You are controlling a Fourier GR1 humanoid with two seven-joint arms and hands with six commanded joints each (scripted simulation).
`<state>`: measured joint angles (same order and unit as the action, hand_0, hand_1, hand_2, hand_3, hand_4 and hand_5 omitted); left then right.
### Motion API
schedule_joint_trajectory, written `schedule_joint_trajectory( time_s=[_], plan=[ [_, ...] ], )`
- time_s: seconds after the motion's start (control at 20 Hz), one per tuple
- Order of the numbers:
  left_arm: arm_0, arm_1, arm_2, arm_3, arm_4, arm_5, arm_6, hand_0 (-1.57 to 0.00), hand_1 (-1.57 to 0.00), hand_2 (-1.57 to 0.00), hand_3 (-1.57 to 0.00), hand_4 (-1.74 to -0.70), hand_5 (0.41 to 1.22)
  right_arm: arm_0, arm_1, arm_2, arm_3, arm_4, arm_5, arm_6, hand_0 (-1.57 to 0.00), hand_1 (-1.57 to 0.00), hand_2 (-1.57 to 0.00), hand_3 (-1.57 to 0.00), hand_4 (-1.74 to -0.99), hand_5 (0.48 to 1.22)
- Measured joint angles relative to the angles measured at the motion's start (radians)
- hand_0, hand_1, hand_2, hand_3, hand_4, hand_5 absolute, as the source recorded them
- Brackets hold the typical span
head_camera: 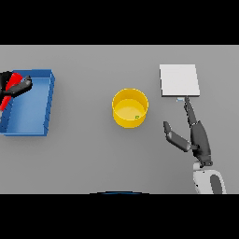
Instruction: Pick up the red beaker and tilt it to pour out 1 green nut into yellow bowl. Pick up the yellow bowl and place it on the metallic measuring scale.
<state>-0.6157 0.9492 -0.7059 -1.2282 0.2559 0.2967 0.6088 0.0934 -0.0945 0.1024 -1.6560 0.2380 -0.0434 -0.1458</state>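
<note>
My left hand (17, 86) sits at the far left over the blue tray (44, 122), its fingers curled round the red beaker (8, 91). The yellow bowl (130, 108) stands mid-desk with one green nut (137, 116) inside, so I judge the pouring done and the bowl my job now. My right hand (198, 137) lies well to the bowl's right, just below the pale scale (179, 80), fingers straight and thumb spread, gripping nothing. To do this well, I should come at the bowl's near right wall, pinch the rim between thumb and fingers, lift it level so the nut stays in, and set it squarely in the middle of the scale. The grey desk (93, 158) lies bare between them.
</note>
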Motion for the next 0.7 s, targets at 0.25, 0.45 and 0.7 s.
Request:
schedule_joint_trajectory(
  time_s=[0.25,0.45,0.7],
  plan=[
    [-0.003,-0.018,0.008,0.026,0.025,-0.035,-0.031,-0.16,-0.13,-0.13,-0.12,-0.8,0.678,0.017,0.004,0.013,-0.013,0.006,0.006,0.01,0.0,0.0,0.0,0.0,-1.187,0.663],
    [-0.013,-0.037,0.026,0.039,0.026,0.001,-0.075,-0.06,-0.05,-0.05,-0.05,-0.79,0.674,-0.012,0.006,0.025,0.001,0.054,-0.019,0.043,0.0,0.0,0.0,0.0,-1.203,0.66],
    [-0.004,-0.043,0.035,0.031,0.027,0.029,-0.106,-0.02,-0.02,-0.02,-0.02,-0.78,0.693,-0.068,-0.054,0.065,0.003,0.093,0.048,0.024,0.0,0.0,0.0,0.0,-1.202,0.709]
  ],
)
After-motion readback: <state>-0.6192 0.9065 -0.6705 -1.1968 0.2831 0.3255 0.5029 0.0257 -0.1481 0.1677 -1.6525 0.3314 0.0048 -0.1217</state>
